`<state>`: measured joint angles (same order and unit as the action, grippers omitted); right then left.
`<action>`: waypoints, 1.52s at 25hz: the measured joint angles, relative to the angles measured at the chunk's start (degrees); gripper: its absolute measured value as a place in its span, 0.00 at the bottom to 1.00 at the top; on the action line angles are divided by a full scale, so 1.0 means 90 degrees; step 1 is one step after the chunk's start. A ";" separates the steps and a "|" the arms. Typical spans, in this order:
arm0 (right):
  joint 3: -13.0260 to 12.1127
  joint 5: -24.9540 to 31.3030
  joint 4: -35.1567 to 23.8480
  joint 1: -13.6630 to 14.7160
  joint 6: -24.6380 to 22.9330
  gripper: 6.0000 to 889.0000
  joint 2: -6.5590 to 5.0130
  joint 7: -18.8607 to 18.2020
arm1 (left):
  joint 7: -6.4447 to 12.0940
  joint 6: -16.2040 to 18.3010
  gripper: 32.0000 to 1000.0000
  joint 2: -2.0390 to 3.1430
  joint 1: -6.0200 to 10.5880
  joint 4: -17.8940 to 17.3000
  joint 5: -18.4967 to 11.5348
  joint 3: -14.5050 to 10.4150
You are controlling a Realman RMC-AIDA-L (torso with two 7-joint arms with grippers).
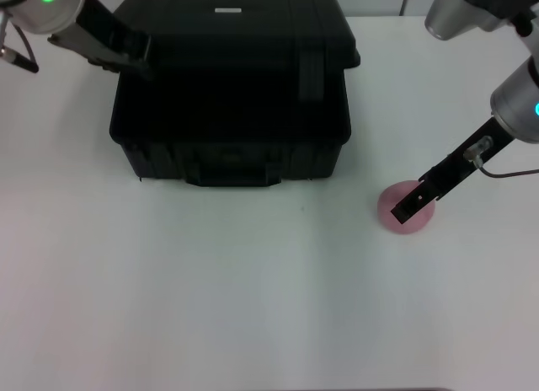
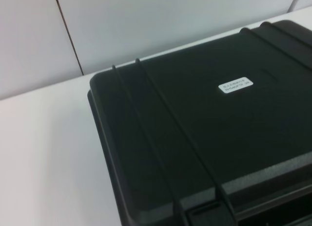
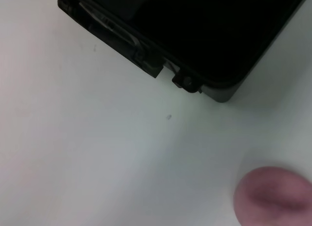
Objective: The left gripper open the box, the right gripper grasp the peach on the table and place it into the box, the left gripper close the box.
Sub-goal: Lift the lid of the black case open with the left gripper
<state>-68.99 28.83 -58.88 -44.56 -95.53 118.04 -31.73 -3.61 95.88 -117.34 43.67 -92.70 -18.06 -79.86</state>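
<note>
In the head view I am bringing the right gripper over the peach, grip unclear, while the left gripper is holding the box lid's edge; in the wrist views the lid looks partly open, so opening seems first.

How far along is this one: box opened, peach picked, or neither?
Neither. The box looks partly open, with the left gripper at its lid's left edge. The peach still sits on the table, with the right gripper over it. Opening, placing and closing remain.
</note>
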 joint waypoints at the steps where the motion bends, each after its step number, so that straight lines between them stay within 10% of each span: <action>1: 0.0000 0.0000 0.0000 0.0000 0.0000 0.93 0.0000 0.0000 | 0.0000 0.0003 0.39 0.0001 0.0026 -0.0020 0.0006 0.0008; 38: 0.0000 0.0000 0.0323 -0.0085 0.0110 0.93 -0.0049 -0.0010 | 0.0315 0.0032 0.39 -0.0006 0.0382 -0.0199 0.0138 0.0641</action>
<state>-68.99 28.83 -55.98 -45.32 -94.54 117.60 -31.82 -0.78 96.17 -117.40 47.10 -94.49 -16.82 -74.10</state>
